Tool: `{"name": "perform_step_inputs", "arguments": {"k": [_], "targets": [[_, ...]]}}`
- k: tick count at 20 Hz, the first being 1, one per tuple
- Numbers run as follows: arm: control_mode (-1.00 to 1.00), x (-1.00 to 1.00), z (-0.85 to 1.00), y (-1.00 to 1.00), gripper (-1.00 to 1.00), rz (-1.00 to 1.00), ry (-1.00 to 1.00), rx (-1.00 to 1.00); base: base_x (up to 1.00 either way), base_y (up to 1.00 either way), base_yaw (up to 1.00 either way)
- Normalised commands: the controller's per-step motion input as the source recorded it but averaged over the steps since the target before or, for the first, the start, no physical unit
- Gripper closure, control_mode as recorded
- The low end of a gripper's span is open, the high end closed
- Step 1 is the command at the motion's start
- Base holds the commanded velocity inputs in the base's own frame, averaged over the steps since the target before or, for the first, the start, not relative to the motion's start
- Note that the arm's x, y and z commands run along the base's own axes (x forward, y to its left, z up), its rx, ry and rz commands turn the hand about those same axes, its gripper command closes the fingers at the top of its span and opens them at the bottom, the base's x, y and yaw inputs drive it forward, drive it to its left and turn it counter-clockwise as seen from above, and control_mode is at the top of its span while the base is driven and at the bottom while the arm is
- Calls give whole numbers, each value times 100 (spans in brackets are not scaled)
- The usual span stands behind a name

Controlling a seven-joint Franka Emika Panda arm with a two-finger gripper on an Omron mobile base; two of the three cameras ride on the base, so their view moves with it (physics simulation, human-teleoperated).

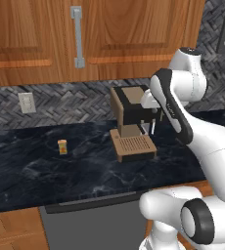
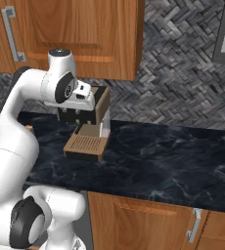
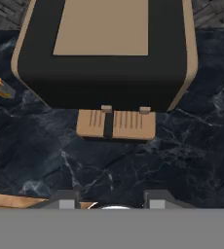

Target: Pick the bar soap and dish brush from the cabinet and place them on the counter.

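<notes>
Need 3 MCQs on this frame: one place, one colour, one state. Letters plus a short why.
1. Where does the small orange block sit on the counter?
A. to the left of the coffee machine in the left base view
B. on the machine's drip tray
C. at the counter's front edge

2. What colour is the cabinet's bar handle?
A. black
B. grey
C. brass

3. What state is the cabinet door above the machine in?
A. wide open
B. removed
C. closed

Answers: 1 A, the block stands apart on bare worktop left of the machine. 2 B, the bar shows metal grey against brown wood. 3 C, the panelled door lies flush, with no shelf showing.
</notes>
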Motion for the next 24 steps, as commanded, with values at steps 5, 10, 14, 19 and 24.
{"name": "perform_step_inputs", "arguments": {"k": [5,10,14,19,24], "targets": [[-100,-11,0,8,-100,0,-3,0,0,0,0],[-100,-26,0,19,-100,0,-13,0,0,0,0],[-100,-37,7,25,-100,0,-19,0,0,0,0],[-100,-33,12,33,-100,0,-20,-2,0,0,0],[-100,-32,28,30,-100,0,-21,-3,0,0,0]]}}
